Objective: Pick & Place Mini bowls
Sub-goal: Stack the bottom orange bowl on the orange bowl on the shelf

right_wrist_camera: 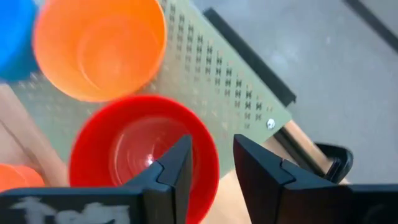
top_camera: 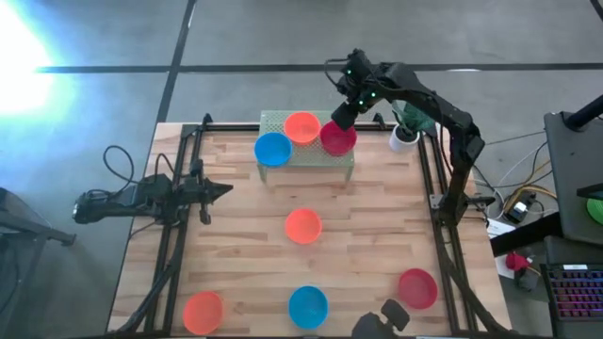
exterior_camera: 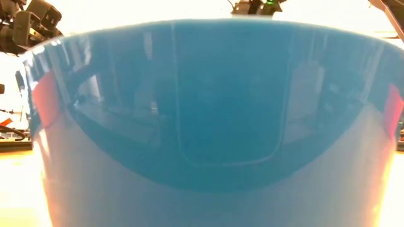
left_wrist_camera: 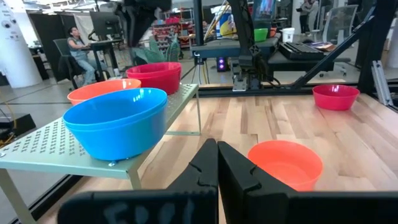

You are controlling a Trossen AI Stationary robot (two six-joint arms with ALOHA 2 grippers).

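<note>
At the table's left edge the left gripper (top_camera: 224, 190) waits high over the wood, its fingers (left_wrist_camera: 205, 167) pressed together with nothing between them. Near the front left corner sits an orange bowl (top_camera: 203, 310). Farther right, a perforated green shelf (top_camera: 343, 157) stands at the table's far side and carries three mini bowls: a blue bowl (top_camera: 272, 149) on its left end, an orange one (top_camera: 301, 127) toward the back, and a red bowl (top_camera: 338, 138) on its right end. Another orange bowl (top_camera: 302, 226) rests mid-table, and a blue bowl (top_camera: 308, 306) sits at the front edge, filling the low view. The right gripper (top_camera: 344, 115) hangs over the red bowl on the shelf, jaws spread, one finger (right_wrist_camera: 176, 167) inside the rim and the other outside. A second red bowl (top_camera: 416, 287) lies near the front right corner.
</note>
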